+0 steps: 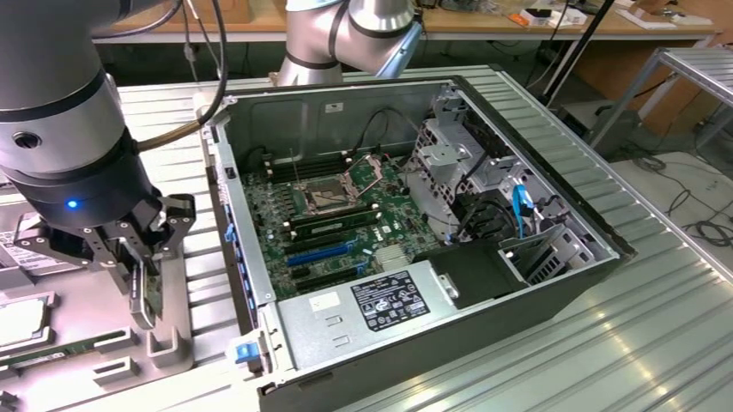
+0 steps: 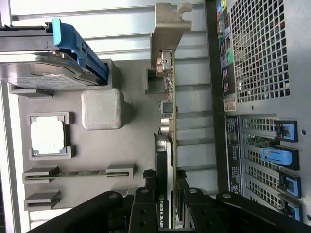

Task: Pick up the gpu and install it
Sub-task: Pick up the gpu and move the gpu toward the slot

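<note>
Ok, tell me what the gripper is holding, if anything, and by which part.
The gripper pinches the gpu across its two faces at the fan end, away from the silver bracket.

My end effector (image 2: 166, 189) covers one end of the gpu (image 2: 167, 121); the hard drive (image 2: 43, 73) runs off the view's edge.

The computer case (image 1: 516, 335) sits on the table (image 1: 653, 335), and just beside it, on the exterior view's left, lies the tray (image 2: 131, 145), over which the gpu (image 2: 167, 109) hangs on edge nearest the case, squeezed in the gripper (image 2: 165, 191), with the memory stick (image 2: 80, 172), chip (image 2: 47, 136) and hard drive (image 2: 43, 73) farther off.
</note>
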{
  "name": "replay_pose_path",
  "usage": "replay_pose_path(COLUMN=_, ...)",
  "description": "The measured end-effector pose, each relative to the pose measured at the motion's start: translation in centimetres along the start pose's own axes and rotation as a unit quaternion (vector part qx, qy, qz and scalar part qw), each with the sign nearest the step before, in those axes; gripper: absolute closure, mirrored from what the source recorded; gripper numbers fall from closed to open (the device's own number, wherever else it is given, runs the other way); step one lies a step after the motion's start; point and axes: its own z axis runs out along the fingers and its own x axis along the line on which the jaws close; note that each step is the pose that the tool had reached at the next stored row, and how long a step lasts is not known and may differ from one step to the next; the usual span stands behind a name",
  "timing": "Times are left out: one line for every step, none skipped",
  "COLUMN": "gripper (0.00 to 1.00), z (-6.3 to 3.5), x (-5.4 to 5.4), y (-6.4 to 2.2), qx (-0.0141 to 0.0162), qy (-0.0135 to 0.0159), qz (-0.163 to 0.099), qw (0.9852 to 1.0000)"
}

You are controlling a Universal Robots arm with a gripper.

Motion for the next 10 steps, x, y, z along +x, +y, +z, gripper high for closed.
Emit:
replay_pose_path(gripper=0.73, z=-0.07, x=0.0, y=0.0, qx=0.0, qy=0.0, qz=0.0, qw=1.0)
replay_pose_path(gripper=0.73, z=-0.16, x=0.0, y=0.01, qx=0.0, qy=-0.0001, qz=0.0, qw=1.0)
replay_pose_path(gripper=0.73, z=-0.25, x=0.0, y=0.01, qx=0.0, qy=-0.0001, qz=0.0, qw=1.0)
replay_pose_path(gripper=0.73, z=-0.36, x=0.0, y=0.01, qx=0.0, qy=-0.0001, qz=0.0, qw=1.0)
replay_pose_path(gripper=0.73, z=-0.46, x=0.0, y=0.02, qx=0.0, qy=-0.0001, qz=0.0, qw=1.0)
replay_pose_path(gripper=0.73, z=-0.59, x=0.0, y=0.03, qx=0.0, qy=-0.0001, qz=0.0, qw=1.0)
replay_pose_path(gripper=0.73, z=-0.84, x=0.0, y=0.04, qx=0.0, qy=-0.0001, qz=0.0, qw=1.0)
replay_pose_path(gripper=0.73, z=-1.11, x=0.0, y=0.05, qx=0.0, qy=-0.0001, qz=0.0, qw=1.0)
replay_pose_path(gripper=0.73, z=-1.56, x=0.0, y=0.07, qx=0.0, qy=-0.0001, qz=0.0, qw=1.0)
replay_pose_path(gripper=0.73, z=-1.8, x=0.0, y=0.08, qx=0.0, qy=-0.0001, qz=0.0, qw=1.0)
